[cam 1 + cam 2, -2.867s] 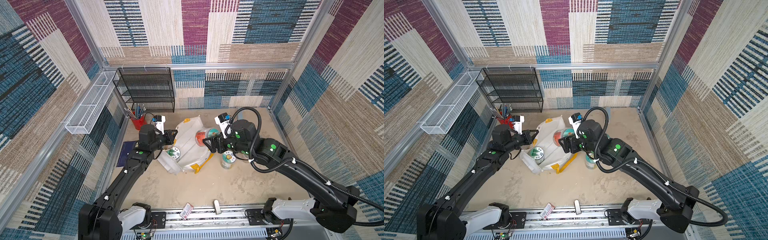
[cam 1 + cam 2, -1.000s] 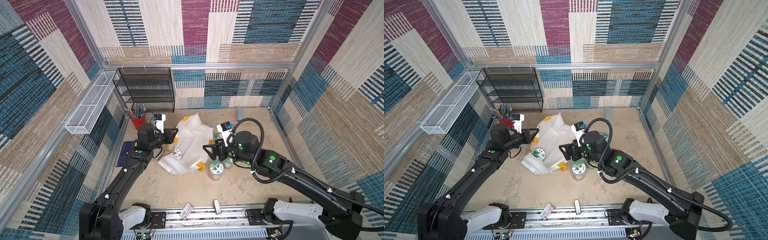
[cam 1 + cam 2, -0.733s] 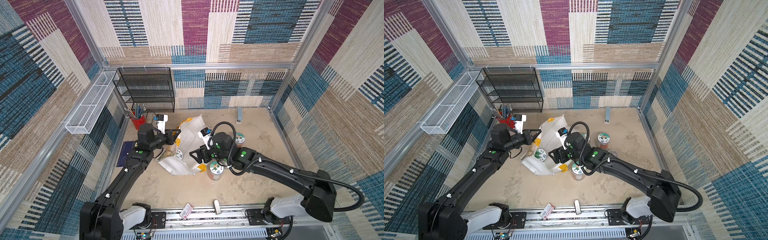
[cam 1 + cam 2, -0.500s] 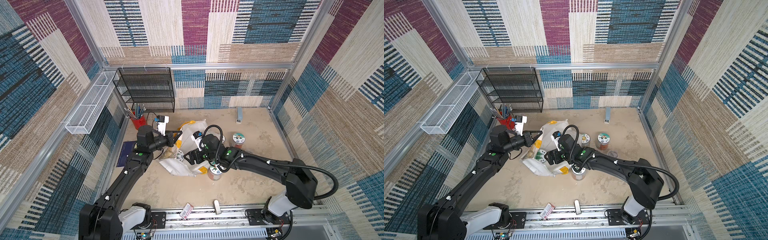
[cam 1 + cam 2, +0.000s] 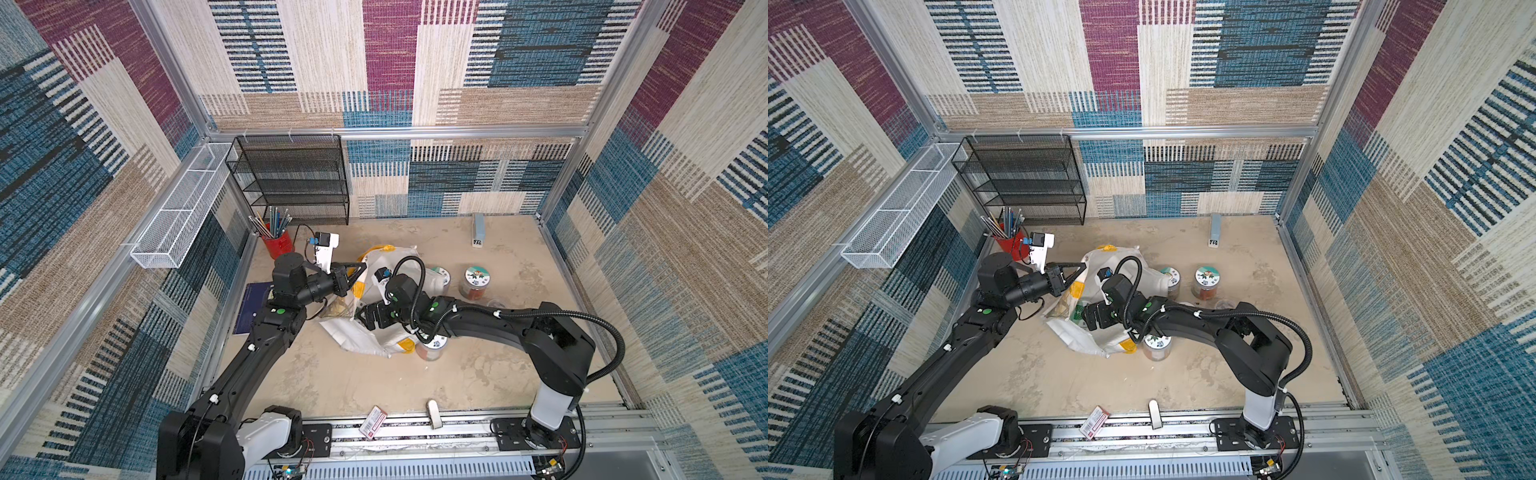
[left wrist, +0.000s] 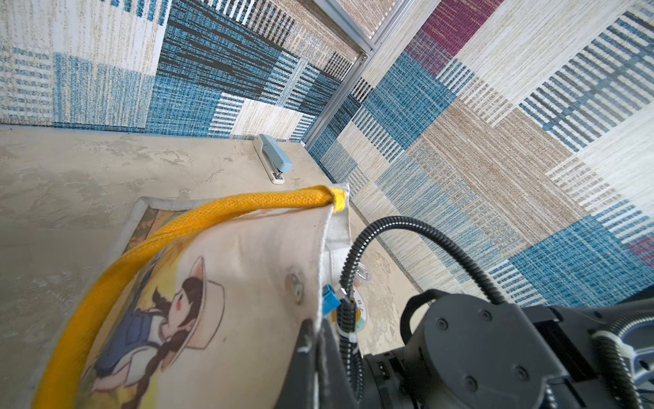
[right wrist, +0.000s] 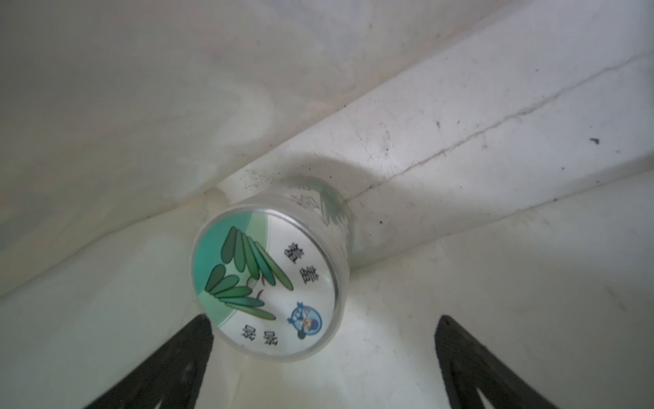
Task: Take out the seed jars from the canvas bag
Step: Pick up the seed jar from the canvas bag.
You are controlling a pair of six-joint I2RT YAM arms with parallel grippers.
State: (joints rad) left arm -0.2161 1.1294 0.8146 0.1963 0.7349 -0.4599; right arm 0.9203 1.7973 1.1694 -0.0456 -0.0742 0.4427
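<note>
The white canvas bag [image 5: 361, 340] [image 5: 1084, 340] lies on its side, mouth toward the right arm. My left gripper [image 5: 360, 270] [image 6: 320, 340] is shut on the bag's rim and holds the mouth up. My right gripper [image 5: 1090, 318] is inside the mouth. In the right wrist view it [image 7: 323, 333] stands open, its fingertips [image 7: 198, 340] either side of a seed jar [image 7: 269, 283] that lies on its side, teal-and-white lid toward the camera. In both top views three lidded jars stand outside the bag [image 5: 476, 282] [image 5: 441, 277] [image 5: 432, 349], and a small clear one [image 5: 496, 305].
A red pencil cup [image 5: 277, 245] and a black mesh shelf [image 5: 291, 178] stand at the back left. A white wire basket [image 5: 183, 212] hangs on the left wall. A stapler [image 5: 478, 237] [image 6: 274, 159] lies at the back, a dark notebook [image 5: 253, 307] left, a small carton [image 5: 373, 419] at the front rail.
My right arm has swung left from the set-down jars and pushed its gripper into the bag's mouth, the jaws opening wider. The left gripper has kept its hold on the rim.
</note>
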